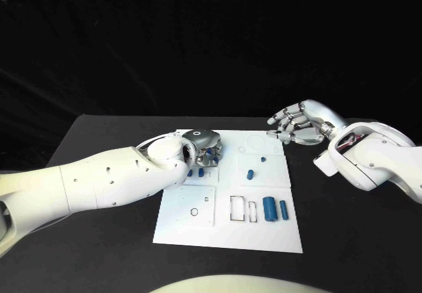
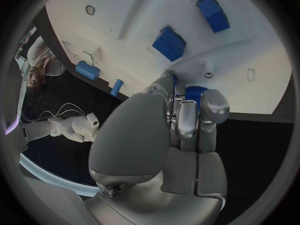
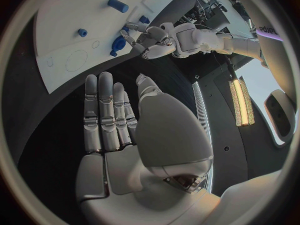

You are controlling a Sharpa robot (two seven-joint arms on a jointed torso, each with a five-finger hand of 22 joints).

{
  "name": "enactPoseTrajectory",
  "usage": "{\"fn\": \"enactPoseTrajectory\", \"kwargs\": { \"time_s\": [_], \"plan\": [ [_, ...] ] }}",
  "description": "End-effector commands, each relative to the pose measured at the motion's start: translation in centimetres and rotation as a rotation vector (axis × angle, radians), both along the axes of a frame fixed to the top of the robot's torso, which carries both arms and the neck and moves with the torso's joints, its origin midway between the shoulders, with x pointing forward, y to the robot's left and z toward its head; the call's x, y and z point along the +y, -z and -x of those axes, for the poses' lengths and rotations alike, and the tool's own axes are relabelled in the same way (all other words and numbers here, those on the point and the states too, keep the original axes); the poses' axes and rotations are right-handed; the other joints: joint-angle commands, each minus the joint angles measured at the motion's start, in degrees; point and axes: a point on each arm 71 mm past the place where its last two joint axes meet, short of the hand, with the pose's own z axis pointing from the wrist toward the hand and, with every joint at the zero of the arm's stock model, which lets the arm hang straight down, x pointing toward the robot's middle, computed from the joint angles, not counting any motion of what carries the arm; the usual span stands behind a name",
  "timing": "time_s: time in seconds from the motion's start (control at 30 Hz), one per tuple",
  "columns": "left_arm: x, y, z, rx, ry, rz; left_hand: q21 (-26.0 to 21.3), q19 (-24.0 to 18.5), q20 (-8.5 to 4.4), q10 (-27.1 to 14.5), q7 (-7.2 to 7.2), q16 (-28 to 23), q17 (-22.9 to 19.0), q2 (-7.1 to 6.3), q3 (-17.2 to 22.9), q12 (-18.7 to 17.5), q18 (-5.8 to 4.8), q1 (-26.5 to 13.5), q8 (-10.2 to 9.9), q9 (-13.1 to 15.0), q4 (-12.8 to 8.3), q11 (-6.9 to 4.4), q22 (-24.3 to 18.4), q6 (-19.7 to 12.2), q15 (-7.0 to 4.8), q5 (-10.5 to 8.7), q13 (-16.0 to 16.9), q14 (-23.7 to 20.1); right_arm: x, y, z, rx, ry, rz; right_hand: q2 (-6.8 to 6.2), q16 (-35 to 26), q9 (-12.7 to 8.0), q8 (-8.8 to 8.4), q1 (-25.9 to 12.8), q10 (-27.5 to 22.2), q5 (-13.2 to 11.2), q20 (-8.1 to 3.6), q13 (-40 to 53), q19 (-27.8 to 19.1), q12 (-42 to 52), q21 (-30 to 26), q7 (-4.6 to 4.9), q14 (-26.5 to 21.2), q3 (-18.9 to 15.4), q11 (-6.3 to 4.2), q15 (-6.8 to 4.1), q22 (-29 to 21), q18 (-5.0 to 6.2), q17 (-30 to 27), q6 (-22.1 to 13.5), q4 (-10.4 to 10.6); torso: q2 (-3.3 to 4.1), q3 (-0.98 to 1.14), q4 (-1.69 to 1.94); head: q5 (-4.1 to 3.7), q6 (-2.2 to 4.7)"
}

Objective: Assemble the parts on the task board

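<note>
The white task board (image 1: 230, 229) lies mid-table. My left hand (image 1: 206, 150) hovers over its far left part with fingers curled, pinching a small blue part (image 2: 192, 91) at the fingertips just above the board (image 2: 112, 15); the same part (image 3: 117, 44) sits under that hand (image 3: 153, 37) in the right wrist view. Two blue blocks (image 2: 169, 43) (image 2: 212, 13) lie beside it on the board. My right hand (image 1: 300, 124) hangs off the board's far right corner, fingers (image 3: 103, 110) stretched out and holding nothing.
Two blue cylinders (image 1: 268, 207) (image 1: 283, 209) lie next to rectangular outlines (image 1: 238, 208) near the board's front. Two small blue pieces (image 1: 250, 174) (image 1: 263, 160) sit mid-board. Black table (image 1: 352, 232) surrounds the board.
</note>
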Motion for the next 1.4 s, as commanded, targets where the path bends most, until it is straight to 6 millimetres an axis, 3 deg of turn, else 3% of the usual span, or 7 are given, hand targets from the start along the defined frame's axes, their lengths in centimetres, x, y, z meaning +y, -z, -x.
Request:
{"fn": "enactPoseTrajectory", "kwargs": {
  "time_s": [0.03, 0.73, 1.1, 1.4],
  "plan": [
    [-0.2, 0.4, 0.2, 0.041, 0.016, -0.017, 0.7, 0.4, -0.16, 1.0, 0.04, 0.3, 0.1, 0.24, 0.9, -0.5, -1.09, 0.8, 0.1, -0.1, -0.3, -0.06, 0.5, 0.7, -0.20, 0.03, -0.2, 0.3, 0.2, 0.0, 0.1, -0.009, -0.013, 0.003, -0.17, -1.1, 0.1, 0.58, 0.7, 0.5, 0.3, -0.05, -0.4, 0.8, -0.2, -0.5, -0.02, 0.2, 0.0, -0.10, 0.00, -0.4, 0.71, -0.4, -0.4, 0.3, -0.02, -0.02, -0.02, 0.05, -0.02],
    [0.9, -1.3, 0.3, 0.007, -0.030, 0.098, 1.8, 0.1, -0.10, 3.1, 0.78, 0.6, -0.7, -0.88, 5.5, -4.2, -1.20, 0.1, -0.9, -1.7, -2.5, 0.37, 1.7, 0.6, 0.07, 0.02, -1.8, 0.3, -0.1, 0.0, -0.1, -0.012, 0.000, 0.001, -0.19, -2.1, 0.1, 0.77, 0.9, 0.4, 0.9, -0.02, -0.9, 1.0, -0.2, -1.1, 0.02, 0.6, 0.1, -0.07, 0.03, -0.9, 0.70, -0.8, -0.6, 0.3, -0.15, -0.04, 0.04, -0.08, 0.71],
    [2.9, -3.2, 0.7, 0.031, -0.084, 0.143, 2.2, 0.3, -0.07, 3.8, 0.68, 0.8, -0.7, -1.33, 6.2, -4.6, -1.27, -0.5, -0.8, -1.9, -2.9, 0.27, 2.3, 1.0, 0.02, 0.02, -1.9, 0.4, -0.5, 0.0, -0.3, -0.017, 0.017, -0.020, -0.05, -3.1, 0.1, 1.00, 1.4, 0.2, 1.3, -0.01, -1.4, 1.2, -0.3, -1.5, 0.02, 0.8, 0.5, -0.08, 0.02, -1.2, 0.70, -1.1, -0.7, 0.2, -0.11, 0.01, 0.16, 0.20, 1.10],
    [5.3, -3.1, 0.3, 0.064, -0.140, 0.126, 2.4, 0.3, -0.08, 4.2, 0.60, 0.9, -0.8, -1.55, 6.4, -4.7, -1.30, -1.0, -0.7, -2.0, -3.0, 0.19, 2.5, 1.3, -0.04, 0.02, -1.9, 0.4, -0.6, 0.1, -0.4, -0.013, 0.021, -0.022, -0.06, -3.2, 0.1, 1.02, 1.4, 0.2, 1.3, -0.01, -1.5, 1.2, -0.3, -1.5, 0.03, 0.8, 0.5, -0.08, 0.03, -1.3, 0.70, -1.2, -0.7, 0.2, -0.04, -0.01, 0.06, 0.41, 0.98]
  ]
}}
